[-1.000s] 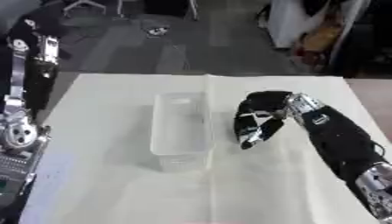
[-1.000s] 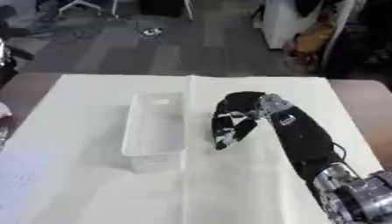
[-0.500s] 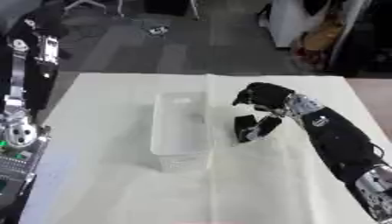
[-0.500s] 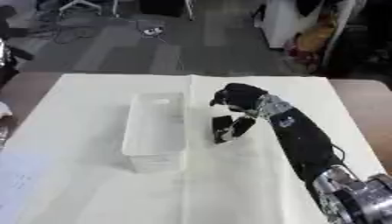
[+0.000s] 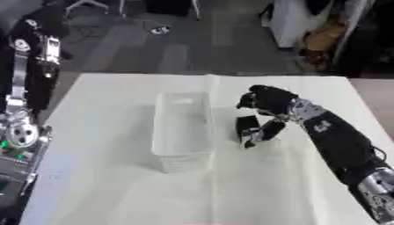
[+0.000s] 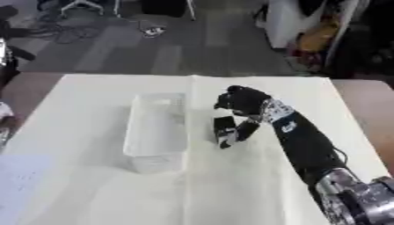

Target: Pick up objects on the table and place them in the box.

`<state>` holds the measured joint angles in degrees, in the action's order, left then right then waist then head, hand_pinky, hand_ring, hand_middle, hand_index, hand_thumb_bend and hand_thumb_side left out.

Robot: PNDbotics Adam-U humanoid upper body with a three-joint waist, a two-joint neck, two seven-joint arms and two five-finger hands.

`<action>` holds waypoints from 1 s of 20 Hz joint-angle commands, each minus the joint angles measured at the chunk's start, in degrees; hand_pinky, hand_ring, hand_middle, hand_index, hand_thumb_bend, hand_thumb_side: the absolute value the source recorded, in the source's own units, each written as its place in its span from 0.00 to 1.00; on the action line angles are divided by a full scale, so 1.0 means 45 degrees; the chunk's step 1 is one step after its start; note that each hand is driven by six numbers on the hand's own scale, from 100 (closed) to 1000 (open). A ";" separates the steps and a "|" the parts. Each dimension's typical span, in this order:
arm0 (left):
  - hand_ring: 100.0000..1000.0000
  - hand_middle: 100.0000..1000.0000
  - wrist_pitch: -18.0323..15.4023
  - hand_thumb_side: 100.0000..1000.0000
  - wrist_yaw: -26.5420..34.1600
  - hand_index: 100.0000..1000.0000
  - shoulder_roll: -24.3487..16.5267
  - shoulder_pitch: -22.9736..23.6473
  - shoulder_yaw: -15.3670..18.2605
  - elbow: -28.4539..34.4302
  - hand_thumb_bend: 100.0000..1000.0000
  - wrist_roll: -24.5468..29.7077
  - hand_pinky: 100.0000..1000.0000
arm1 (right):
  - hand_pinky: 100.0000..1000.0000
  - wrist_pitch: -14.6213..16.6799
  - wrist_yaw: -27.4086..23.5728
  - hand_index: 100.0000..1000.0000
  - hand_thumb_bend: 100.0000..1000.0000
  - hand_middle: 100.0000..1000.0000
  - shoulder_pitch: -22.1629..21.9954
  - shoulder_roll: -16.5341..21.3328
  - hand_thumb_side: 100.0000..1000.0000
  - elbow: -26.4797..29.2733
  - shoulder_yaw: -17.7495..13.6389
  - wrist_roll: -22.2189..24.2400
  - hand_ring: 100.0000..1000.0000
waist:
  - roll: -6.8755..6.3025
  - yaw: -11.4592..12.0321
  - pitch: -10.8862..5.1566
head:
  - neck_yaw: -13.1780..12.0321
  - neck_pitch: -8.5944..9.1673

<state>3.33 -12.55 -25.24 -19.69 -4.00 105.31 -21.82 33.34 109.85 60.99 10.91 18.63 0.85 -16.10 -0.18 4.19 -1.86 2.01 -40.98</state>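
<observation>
White cloth is covering the table (image 5: 115, 184), and a clear rectangular plastic box (image 5: 182, 127) is sitting on it near the middle, long side running away from the robot. Nothing can be made out inside the box.

Just to the right of the box, the robot's black right hand (image 5: 265, 102) is reaching in from the lower right, its forearm crossing the cloth at a slant. Its fingers are open above a small dark block-shaped object (image 6: 224, 130) with a pale patch at its lower end. The object is standing roughly upright, with a gap between it and the fingers (image 5: 271, 129), and its lower end is at or very near the cloth; whether it is touching the cloth cannot be told. It is sitting beside the box's right wall, outside the box, apart from it by a narrow strip of cloth.

The robot's left arm (image 5: 31, 66) is standing upright along the left edge of the view, beside the table; the state of its hand cannot be told.
</observation>
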 commanded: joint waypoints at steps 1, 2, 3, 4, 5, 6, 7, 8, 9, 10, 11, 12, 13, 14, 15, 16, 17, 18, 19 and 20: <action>0.71 0.82 -0.0034 1.00 0.0054 0.85 -0.0288 -0.0181 0.0060 0.0164 0.06 0.0022 0.44 | 0.93 -0.0080 0.0049 0.80 0.76 0.72 0.0155 0.0289 0.86 0.0027 -0.0209 0.0157 0.66 | -0.0040 -0.0012 -0.0097 | -0.0089 0.0097; 0.71 0.82 -0.0035 1.00 0.0054 0.85 -0.0288 -0.0180 0.0059 0.0164 0.06 0.0023 0.44 | 0.92 -0.0117 0.0042 0.78 0.75 0.71 0.0152 0.0292 0.84 0.0023 -0.0227 0.0182 0.65 | -0.0040 -0.0013 -0.0097 | -0.0091 0.0099; 0.71 0.82 -0.0033 1.00 0.0054 0.85 -0.0290 -0.0177 0.0059 0.0162 0.06 0.0024 0.43 | 0.92 -0.0211 0.0022 0.78 0.75 0.70 0.0149 0.0301 0.84 0.0049 -0.0261 0.0168 0.65 | -0.0042 -0.0018 -0.0095 | -0.0095 0.0101; 0.71 0.82 -0.0034 1.00 0.0054 0.85 -0.0290 -0.0176 0.0059 0.0161 0.06 0.0025 0.43 | 0.92 -0.0271 0.0016 0.78 0.75 0.70 0.0142 0.0299 0.83 0.0058 -0.0269 0.0153 0.65 | -0.0042 -0.0020 -0.0095 | -0.0096 0.0101; 0.71 0.82 -0.0034 1.00 0.0055 0.85 -0.0291 -0.0176 0.0056 0.0160 0.06 0.0028 0.44 | 0.92 -0.0380 -0.0017 0.78 0.77 0.70 0.0129 0.0290 0.84 0.0080 -0.0308 0.0104 0.64 | -0.0046 -0.0025 -0.0093 | -0.0095 0.0108; 0.71 0.82 -0.0036 1.00 0.0055 0.85 -0.0290 -0.0178 0.0055 0.0160 0.06 0.0032 0.44 | 0.90 -0.0490 -0.0053 0.79 0.74 0.68 0.0111 0.0275 0.81 0.0089 -0.0343 0.0049 0.62 | -0.0050 -0.0028 -0.0089 | -0.0092 0.0118; 0.71 0.82 -0.0036 1.00 0.0055 0.85 -0.0288 -0.0179 0.0055 0.0159 0.06 0.0034 0.43 | 0.88 -0.0611 -0.0119 0.79 0.73 0.66 0.0086 0.0258 0.81 0.0102 -0.0390 -0.0040 0.61 | -0.0054 -0.0028 -0.0085 | -0.0090 0.0126; 0.71 0.82 -0.0036 1.00 0.0055 0.85 -0.0287 -0.0180 0.0055 0.0158 0.06 0.0034 0.43 | 0.87 -0.0703 -0.0180 0.79 0.73 0.65 0.0065 0.0244 0.81 0.0103 -0.0418 -0.0125 0.60 | -0.0056 -0.0028 -0.0082 | -0.0090 0.0131; 0.71 0.82 -0.0036 1.00 0.0055 0.85 -0.0286 -0.0180 0.0055 0.0158 0.06 0.0034 0.43 | 0.85 -0.0779 -0.0250 0.79 0.71 0.63 0.0047 0.0234 0.80 0.0106 -0.0447 -0.0213 0.59 | -0.0057 -0.0028 -0.0079 | -0.0091 0.0134; 0.71 0.82 -0.0037 1.00 0.0056 0.85 -0.0286 -0.0180 0.0055 0.0158 0.06 0.0035 0.43 | 0.86 -0.0824 -0.0290 0.79 0.72 0.64 0.0037 0.0230 0.80 0.0092 -0.0445 -0.0271 0.59 | -0.0057 -0.0028 -0.0078 | -0.0092 0.0136; 0.71 0.82 -0.0036 1.00 0.0056 0.85 -0.0285 -0.0179 0.0055 0.0157 0.06 0.0035 0.43 | 0.82 -0.0875 -0.0349 0.79 0.70 0.63 0.0027 0.0230 0.79 0.0088 -0.0474 -0.0342 0.57 | -0.0058 -0.0029 -0.0074 | -0.0100 0.0136; 0.71 0.82 -0.0036 1.00 0.0056 0.85 -0.0284 -0.0178 0.0055 0.0157 0.06 0.0036 0.43 | 0.83 -0.0911 -0.0398 0.79 0.71 0.63 0.0021 0.0229 0.80 0.0078 -0.0485 -0.0401 0.58 | -0.0057 -0.0028 -0.0072 | -0.0101 0.0136; 0.71 0.82 -0.0036 1.00 0.0056 0.85 -0.0284 -0.0178 0.0055 0.0157 0.06 0.0037 0.43 | 0.82 -0.0937 -0.0435 0.79 0.70 0.63 0.0015 0.0229 0.79 0.0065 -0.0491 -0.0445 0.57 | -0.0057 -0.0028 -0.0070 | -0.0106 0.0136; 0.71 0.82 -0.0036 1.00 0.0055 0.85 -0.0283 -0.0179 0.0056 0.0158 0.06 0.0036 0.43 | 0.81 -0.0959 -0.0480 0.78 0.70 0.62 -0.0001 0.0227 0.79 0.0055 -0.0512 -0.0492 0.57 | -0.0057 -0.0028 -0.0068 | -0.0115 0.0132; 0.71 0.82 -0.0036 1.00 0.0055 0.85 -0.0282 -0.0181 0.0057 0.0159 0.06 0.0036 0.43 | 0.80 -0.0986 -0.0517 0.77 0.69 0.60 -0.0021 0.0225 0.78 0.0051 -0.0535 -0.0533 0.56 | -0.0059 -0.0027 -0.0067 | -0.0124 0.0130; 0.71 0.82 -0.0037 1.00 0.0055 0.85 -0.0282 -0.0182 0.0057 0.0161 0.06 0.0036 0.43 | 0.79 -0.1011 -0.0540 0.76 0.69 0.59 -0.0036 0.0221 0.78 0.0050 -0.0550 -0.0568 0.55 | -0.0060 -0.0026 -0.0067 | -0.0128 0.0129; 0.71 0.82 -0.0036 1.00 0.0057 0.85 -0.0283 -0.0180 0.0056 0.0161 0.06 0.0037 0.43 | 0.79 -0.1021 -0.0565 0.75 0.69 0.58 -0.0043 0.0210 0.78 0.0061 -0.0563 -0.0623 0.54 | -0.0061 -0.0028 -0.0066 | -0.0129 0.0132; 0.71 0.82 -0.0036 1.00 0.0057 0.85 -0.0283 -0.0179 0.0056 0.0161 0.06 0.0037 0.43 | 0.78 -0.1025 -0.0577 0.75 0.69 0.58 -0.0047 0.0206 0.78 0.0064 -0.0567 -0.0667 0.53 | -0.0062 -0.0030 -0.0066 | -0.0129 0.0133; 0.71 0.82 -0.0036 1.00 0.0058 0.85 -0.0284 -0.0177 0.0055 0.0161 0.06 0.0039 0.43 | 0.70 -0.1026 -0.0607 0.69 0.66 0.53 -0.0046 0.0190 0.76 0.0083 -0.0581 -0.0745 0.48 | -0.0063 -0.0033 -0.0065 | -0.0128 0.0131; 0.71 0.82 -0.0036 1.00 0.0058 0.85 -0.0283 -0.0177 0.0054 0.0161 0.06 0.0041 0.43 | 0.67 -0.1031 -0.0664 0.67 0.65 0.51 -0.0050 0.0170 0.75 0.0115 -0.0602 -0.0874 0.46 | -0.0065 -0.0034 -0.0063 | -0.0127 0.0130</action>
<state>3.32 -12.55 -25.24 -19.69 -4.00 105.31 -21.79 28.76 107.37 59.80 10.92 18.26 -1.55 -19.40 -0.25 4.05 -1.67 1.95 -40.96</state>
